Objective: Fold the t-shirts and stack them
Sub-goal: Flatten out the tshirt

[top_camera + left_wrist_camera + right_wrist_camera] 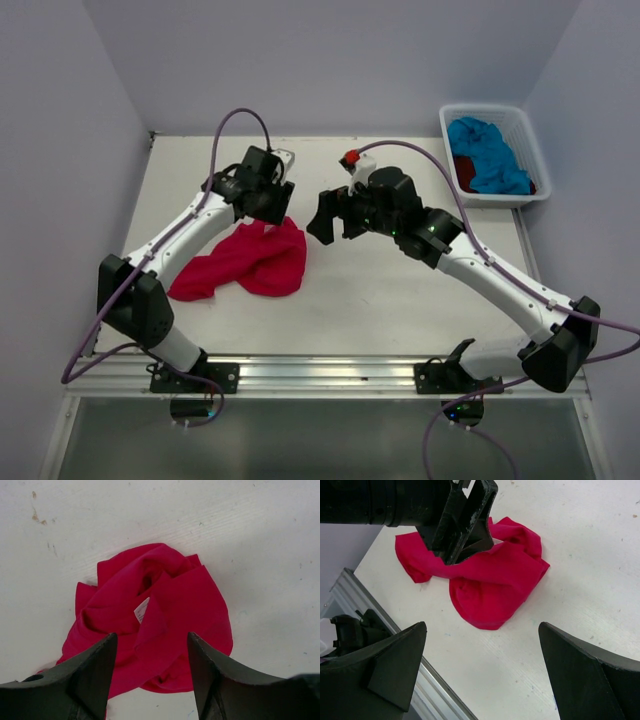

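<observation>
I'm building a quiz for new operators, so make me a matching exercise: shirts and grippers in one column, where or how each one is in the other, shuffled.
1. pink shirt
2. blue shirt
3. left gripper
4. right gripper

A. in the basket
B. wide open, beside the pink shirt
C. crumpled on the table
D. jaws above pink cloth

Pairs: 1-C, 2-A, 3-D, 4-B

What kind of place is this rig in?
Probably a lab test cell, not a home: two arms bolted to a rail, bare white table, blank walls around it, white basket of shirts.
</observation>
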